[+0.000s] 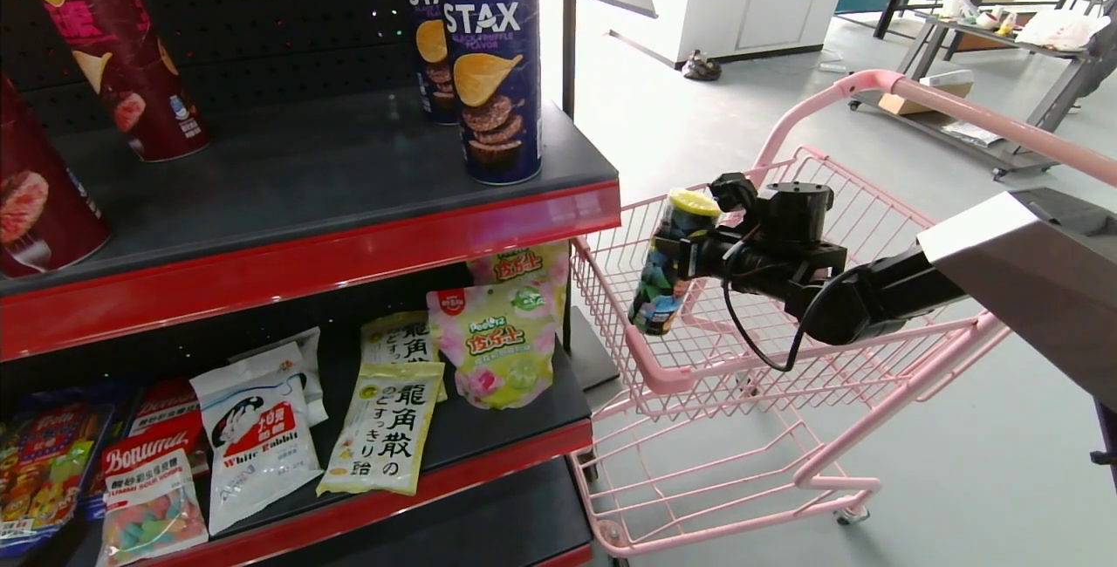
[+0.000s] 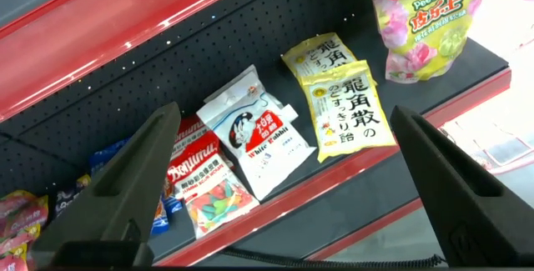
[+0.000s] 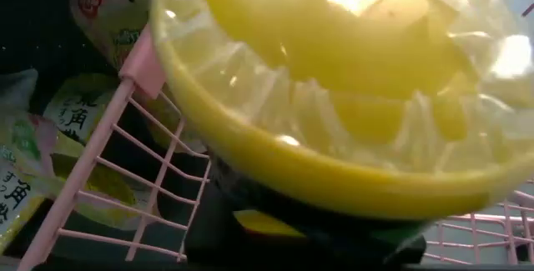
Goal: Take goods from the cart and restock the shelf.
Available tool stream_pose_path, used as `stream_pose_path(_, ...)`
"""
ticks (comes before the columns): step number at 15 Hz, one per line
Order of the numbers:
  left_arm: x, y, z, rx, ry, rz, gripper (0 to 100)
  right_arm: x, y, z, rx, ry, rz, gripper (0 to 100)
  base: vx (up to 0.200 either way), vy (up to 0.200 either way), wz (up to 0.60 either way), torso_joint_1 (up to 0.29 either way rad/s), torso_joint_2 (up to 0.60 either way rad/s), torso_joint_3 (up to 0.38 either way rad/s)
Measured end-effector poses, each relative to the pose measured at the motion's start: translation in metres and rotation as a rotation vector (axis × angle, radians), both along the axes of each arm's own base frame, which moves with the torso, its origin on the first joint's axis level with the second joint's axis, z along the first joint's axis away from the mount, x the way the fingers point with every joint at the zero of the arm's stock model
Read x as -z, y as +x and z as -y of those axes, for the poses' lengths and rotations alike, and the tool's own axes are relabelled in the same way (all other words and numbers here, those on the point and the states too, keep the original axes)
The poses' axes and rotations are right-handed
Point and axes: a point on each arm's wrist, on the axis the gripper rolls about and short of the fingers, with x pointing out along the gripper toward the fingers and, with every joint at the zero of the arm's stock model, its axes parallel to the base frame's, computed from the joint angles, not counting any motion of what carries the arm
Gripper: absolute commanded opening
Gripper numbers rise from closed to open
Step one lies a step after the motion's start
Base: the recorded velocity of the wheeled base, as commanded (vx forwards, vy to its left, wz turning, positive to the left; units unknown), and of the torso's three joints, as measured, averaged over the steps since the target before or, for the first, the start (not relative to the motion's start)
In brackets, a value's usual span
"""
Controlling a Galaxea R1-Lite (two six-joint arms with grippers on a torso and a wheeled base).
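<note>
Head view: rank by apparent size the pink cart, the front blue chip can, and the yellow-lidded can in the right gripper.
1. pink cart
2. front blue chip can
3. yellow-lidded can
Camera distance may differ between the cans, so true sizes are unsure.

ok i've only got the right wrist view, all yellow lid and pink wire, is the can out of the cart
observer: the right hand holds the can tilted over the pink cart, at the corner nearest the shelf unit, base looks about rim height
operator: any room up top
observer: the top shelf is bare between the red cans and the blue cans
operator: and the other arm
observer: left hand is open, facing snack bags on the lower shelf
</note>
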Motion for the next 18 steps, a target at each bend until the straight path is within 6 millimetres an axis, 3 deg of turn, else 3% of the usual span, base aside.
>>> stream_pose_path(3, 0.001, 0.000, 0.000, 0.003, 0.001, -0.005, 100, -0.010, -0.008, -0.009, 0.013, -0.005, 0.016, 0, 0.000, 0.000, 0.00, 0.000, 0.00, 0.000)
stream_pose_path(8, 0.001, 0.000, 0.000, 0.012, -0.001, -0.002, 100, -0.061, -0.045, -0.004, 0.016, -0.005, 0.081, 0, 0.000, 0.000, 0.00, 0.000, 0.00, 0.000)
stream_pose_path(10, 0.001, 0.000, 0.000, 0.012, -0.001, -0.002, 100, -0.085, -0.074, 0.004, 0.012, -0.020, 0.095, 0, 0.000, 0.000, 0.00, 0.000, 0.00, 0.000)
stream_pose_path(13, 0.002, 0.000, 0.000, 0.012, -0.004, -0.001, 100, -0.113, -0.132, 0.023, 0.031, -0.064, 0.092, 0, 0.000, 0.000, 0.00, 0.000, 0.00, 0.000)
stream_pose_path(18, 0.002, -0.001, 0.000, 0.014, -0.005, 0.003, 100, -0.135, -0.232, 0.063, 0.140, -0.162, 0.099, 0, 0.000, 0.000, 0.00, 0.000, 0.00, 0.000)
